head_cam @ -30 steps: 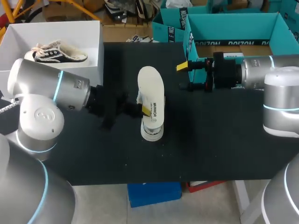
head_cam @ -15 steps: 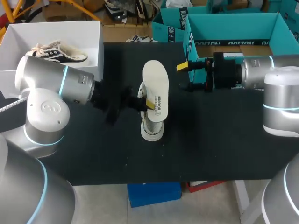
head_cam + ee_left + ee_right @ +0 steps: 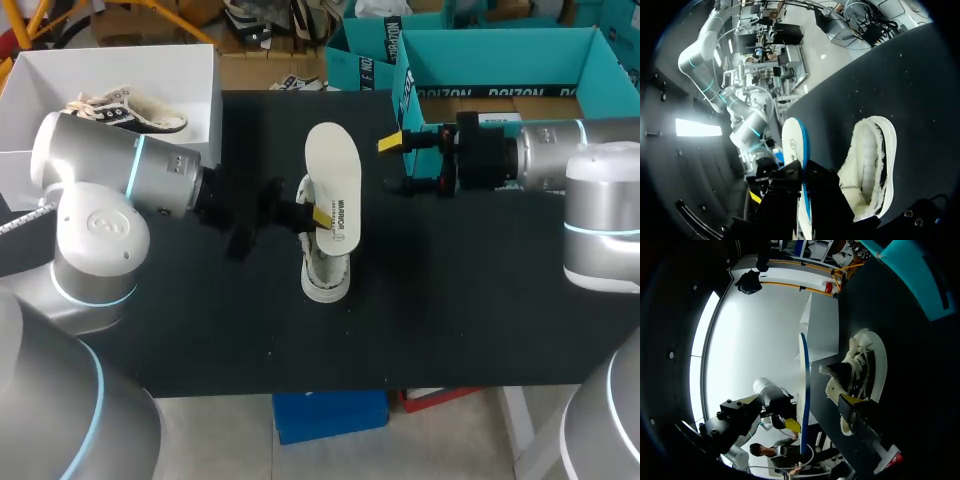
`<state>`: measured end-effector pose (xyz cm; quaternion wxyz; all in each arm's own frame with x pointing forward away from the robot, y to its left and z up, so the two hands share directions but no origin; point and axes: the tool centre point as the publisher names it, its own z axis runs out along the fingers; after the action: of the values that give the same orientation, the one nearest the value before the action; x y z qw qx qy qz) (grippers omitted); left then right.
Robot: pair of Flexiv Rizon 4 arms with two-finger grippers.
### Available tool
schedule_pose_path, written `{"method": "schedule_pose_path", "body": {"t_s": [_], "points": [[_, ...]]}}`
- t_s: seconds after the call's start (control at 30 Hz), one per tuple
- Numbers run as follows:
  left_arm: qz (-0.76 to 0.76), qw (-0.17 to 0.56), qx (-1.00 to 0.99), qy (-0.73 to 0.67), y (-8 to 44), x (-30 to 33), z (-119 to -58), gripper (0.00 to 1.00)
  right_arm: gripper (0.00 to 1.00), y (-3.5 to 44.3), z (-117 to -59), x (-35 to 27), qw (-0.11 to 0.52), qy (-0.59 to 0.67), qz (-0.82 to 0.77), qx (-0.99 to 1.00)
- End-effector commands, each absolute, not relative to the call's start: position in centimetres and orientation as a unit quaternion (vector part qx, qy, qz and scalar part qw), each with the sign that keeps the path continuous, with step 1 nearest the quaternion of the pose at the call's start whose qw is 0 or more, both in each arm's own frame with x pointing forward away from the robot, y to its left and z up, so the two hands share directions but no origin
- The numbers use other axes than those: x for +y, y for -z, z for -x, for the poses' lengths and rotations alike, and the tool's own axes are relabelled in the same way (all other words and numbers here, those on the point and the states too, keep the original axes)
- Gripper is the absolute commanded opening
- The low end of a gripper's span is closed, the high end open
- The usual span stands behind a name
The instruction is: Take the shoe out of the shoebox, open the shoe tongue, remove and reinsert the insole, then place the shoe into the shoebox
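A white insole (image 3: 332, 170) with a blue underside hangs above the table's middle, with my left gripper (image 3: 314, 217) shut on its edge. The white fleece-lined shoe (image 3: 325, 275) lies on the black table right under it, opening up. In the left wrist view the insole (image 3: 791, 145) runs out from between my fingers, and the shoe (image 3: 872, 165) lies beside and below them. My right gripper (image 3: 392, 165) stands open to the right of the insole, holding nothing. Its view shows the insole (image 3: 803, 390) edge-on, the shoe (image 3: 862, 367) behind it.
A white shoebox (image 3: 110, 65) at the back left holds a second shoe (image 3: 125, 112). Teal open boxes (image 3: 500, 50) stand at the back right, just behind my right arm. The black table (image 3: 450, 300) has free room in front.
My left gripper has carried the insole a little up and to the right, away from the shoe's opening. The shoe and the right arm have stayed put.
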<state>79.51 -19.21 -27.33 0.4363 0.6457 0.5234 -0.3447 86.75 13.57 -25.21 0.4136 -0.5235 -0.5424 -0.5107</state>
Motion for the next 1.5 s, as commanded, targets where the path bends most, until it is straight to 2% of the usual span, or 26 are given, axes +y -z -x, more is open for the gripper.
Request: {"method": "schedule_pose_path", "body": {"t_s": [0.03, 0.47, 1.37, 1.4, 1.43, 1.47, 1.5], "points": [[-0.645, 0.439, 0.524, 0.343, 27.4, -19.2, -79.4, 0.0, 1.0, 25.3, -86.7, 13.7, 0.412, 0.511, 0.524, -0.542], [-0.645, 0.439, 0.524, 0.343, 27.4, -19.2, -79.4, 0.0, 1.0, 25.5, -86.4, 15.2, 0.445, 0.493, 0.481, -0.573], [-0.645, 0.439, 0.524, 0.343, 27.4, -19.2, -79.4, 0.0, 1.0, 26.3, -86.2, 20.2, 0.459, 0.465, 0.467, -0.596], [-0.645, 0.439, 0.524, 0.343, 27.4, -19.2, -79.4, 0.0, 0.96, 26.3, -86.2, 20.2, 0.458, 0.464, 0.468, -0.596], [-0.645, 0.439, 0.524, 0.343, 27.4, -19.2, -79.4, 0.0, 0.66, 26.3, -86.2, 20.2, 0.458, 0.463, 0.469, -0.596], [-0.645, 0.439, 0.524, 0.343, 27.4, -19.2, -79.4, 0.0, 0.61, 26.3, -86.2, 20.2, 0.458, 0.463, 0.469, -0.596], [-0.645, 0.439, 0.524, 0.343, 27.4, -19.2, -79.4, 0.0, 0.5, 26.3, -86.2, 20.2, 0.458, 0.463, 0.47, -0.596]]}}
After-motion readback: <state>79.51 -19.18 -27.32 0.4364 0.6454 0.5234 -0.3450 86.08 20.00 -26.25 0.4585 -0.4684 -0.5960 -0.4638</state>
